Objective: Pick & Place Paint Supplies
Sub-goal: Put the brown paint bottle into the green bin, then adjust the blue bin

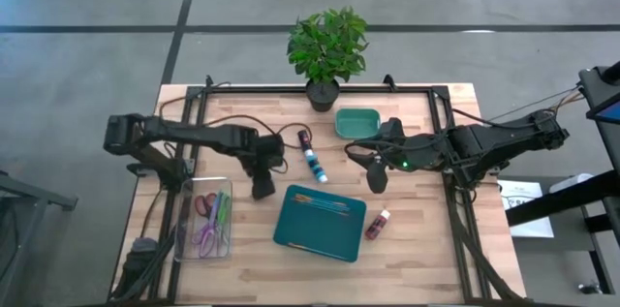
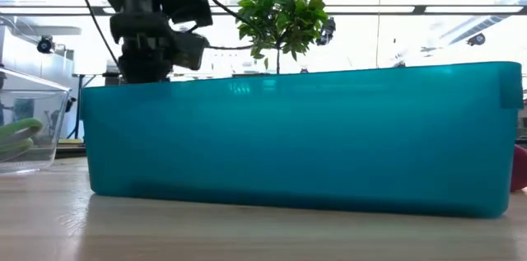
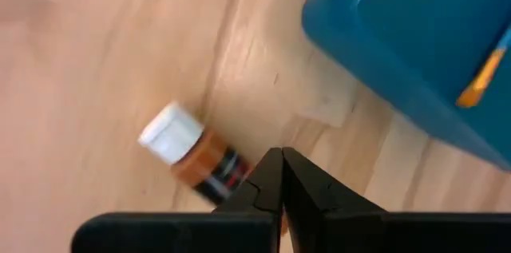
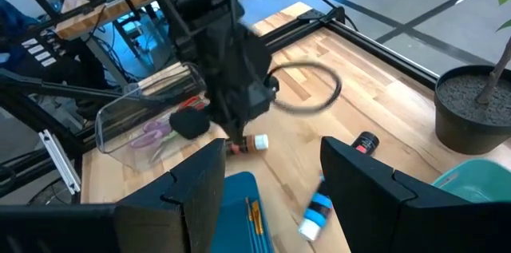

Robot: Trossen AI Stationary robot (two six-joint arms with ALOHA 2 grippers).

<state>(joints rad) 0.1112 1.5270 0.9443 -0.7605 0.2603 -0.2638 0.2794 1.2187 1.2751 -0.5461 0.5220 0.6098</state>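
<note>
A brown-orange paint bottle (image 3: 192, 151) with a white cap lies on its side on the wood, between the clear box and the teal tray. My left gripper (image 3: 281, 157) (image 1: 262, 189) points steeply down over the bottle's base end, shut with nothing between its fingers. A blue bottle (image 1: 315, 165) and a black bottle (image 1: 304, 139) lie farther back. A dark red bottle (image 1: 378, 223) lies right of the teal tray (image 1: 320, 236), which holds brushes (image 1: 325, 203). My right gripper (image 4: 271, 197) hangs open, high over the table's right half. My left gripper's shut fingertips (image 3: 267, 175) stand in front of the brown-orange bottle's base end (image 3: 219, 179), coming from above. Whether they touch it I cannot tell. The bottle lies flat on the table.
A clear box (image 1: 205, 218) with scissors and other items stands at the near left. A small green bin (image 1: 356, 121) and a potted plant (image 1: 327, 50) stand at the far edge. A dark cable loop (image 4: 307, 85) hangs from my left arm.
</note>
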